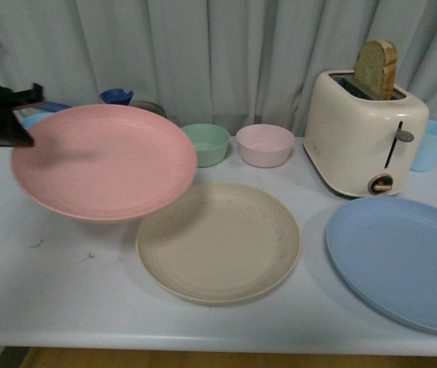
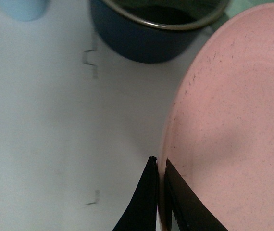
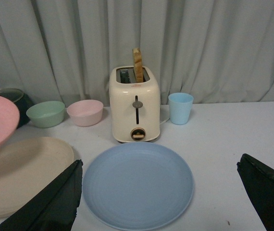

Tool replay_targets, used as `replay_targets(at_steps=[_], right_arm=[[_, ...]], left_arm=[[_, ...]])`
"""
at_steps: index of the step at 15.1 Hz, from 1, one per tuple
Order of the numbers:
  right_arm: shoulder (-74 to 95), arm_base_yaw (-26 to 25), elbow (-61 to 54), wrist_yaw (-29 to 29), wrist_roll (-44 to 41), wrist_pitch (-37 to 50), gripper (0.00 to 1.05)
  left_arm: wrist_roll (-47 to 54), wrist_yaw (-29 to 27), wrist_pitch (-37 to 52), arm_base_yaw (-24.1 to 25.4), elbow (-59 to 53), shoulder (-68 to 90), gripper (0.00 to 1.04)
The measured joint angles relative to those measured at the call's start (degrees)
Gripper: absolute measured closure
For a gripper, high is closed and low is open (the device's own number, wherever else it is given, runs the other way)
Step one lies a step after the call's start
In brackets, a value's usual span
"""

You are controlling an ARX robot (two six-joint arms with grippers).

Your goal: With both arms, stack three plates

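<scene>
My left gripper (image 1: 21, 115) is shut on the left rim of the pink plate (image 1: 105, 161) and holds it tilted in the air, its right edge over the beige plate (image 1: 218, 241). In the left wrist view the jaws pinch the pink plate's (image 2: 233, 125) rim at the gripper (image 2: 160, 166). The beige plate lies flat at the table's middle. The blue plate (image 1: 402, 261) lies flat at the front right. My right gripper (image 3: 160, 168) is open, hanging above and before the blue plate (image 3: 137, 185); it is out of the front view.
A cream toaster (image 1: 364, 142) with a bread slice stands behind the blue plate, a light blue cup (image 1: 432, 144) beside it. A green bowl (image 1: 206, 143) and a pink bowl (image 1: 265, 144) sit behind the beige plate. A dark pot (image 2: 151, 29) stands at the back left.
</scene>
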Motion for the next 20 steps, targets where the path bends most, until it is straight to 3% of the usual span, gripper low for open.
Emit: replay_targets(at_steps=[2,10,17,18,20], right_arm=[[0.0,0.0,0.0,0.0,0.0,0.0,0.06],[0.0,0.0,0.0,0.0,0.0,0.0,0.06],[0.0,0.0,0.0,0.0,0.0,0.0,0.06],[0.0,0.0,0.0,0.0,0.0,0.0,0.06],[0.0,0.0,0.0,0.0,0.0,0.0,0.06]], left_arm=[[-1.6,1.1,-0.4,-4.6,0.3,0.3,1.02],[-8.4,3.4,1.4,-13.4,-1.0,5.6,1.02],[-9.9,2.3,3.0,-14.2,-2.4,10.3,1.02],[-10.0,2.2,2.7,-14.2,-2.4,10.9,1.01],[-10.3,2.5,2.9,-14.2,-2.2,11.4,0.79]])
